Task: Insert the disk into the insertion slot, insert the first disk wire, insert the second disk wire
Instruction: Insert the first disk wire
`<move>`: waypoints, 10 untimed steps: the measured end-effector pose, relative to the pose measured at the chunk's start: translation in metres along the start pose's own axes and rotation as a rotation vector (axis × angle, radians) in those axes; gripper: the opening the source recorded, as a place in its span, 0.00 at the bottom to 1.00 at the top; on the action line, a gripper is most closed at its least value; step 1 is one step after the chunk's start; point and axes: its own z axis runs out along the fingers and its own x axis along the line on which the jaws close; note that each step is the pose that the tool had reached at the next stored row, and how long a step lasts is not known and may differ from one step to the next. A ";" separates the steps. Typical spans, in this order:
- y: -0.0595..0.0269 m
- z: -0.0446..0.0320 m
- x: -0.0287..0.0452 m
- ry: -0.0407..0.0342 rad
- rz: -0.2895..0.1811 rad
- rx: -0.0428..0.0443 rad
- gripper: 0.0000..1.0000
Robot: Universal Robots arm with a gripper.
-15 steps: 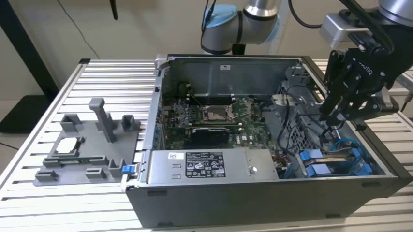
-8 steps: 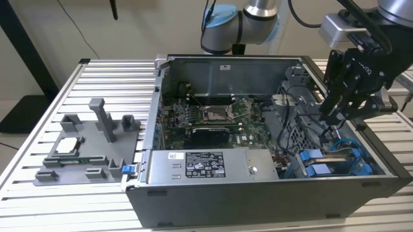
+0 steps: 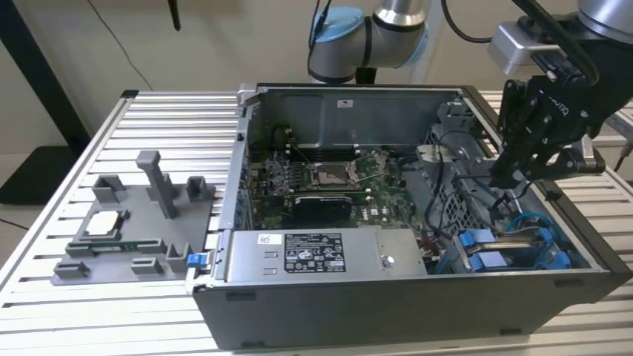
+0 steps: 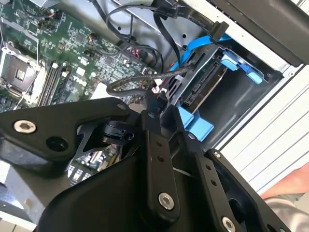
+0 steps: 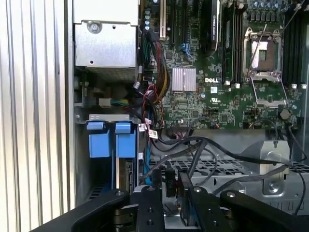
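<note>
Gripping a wire (image 4: pixel 129 83), hand (image 4: pixel 155 102) hangs near disk (image 4: pixel 202 90).

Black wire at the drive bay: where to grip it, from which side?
Grip the black wire at its stiff plug end, not the limp loop, coming from above through the case's open side, since walls block the rest. The hand looks closed there.
</note>
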 end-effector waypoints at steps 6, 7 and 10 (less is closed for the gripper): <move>0.0000 0.0003 -0.0001 -0.0017 0.000 0.0020 0.00; 0.0000 0.0003 -0.0001 -0.0017 0.000 0.0020 0.00; 0.0000 0.0003 -0.0001 -0.0017 0.000 0.0020 0.00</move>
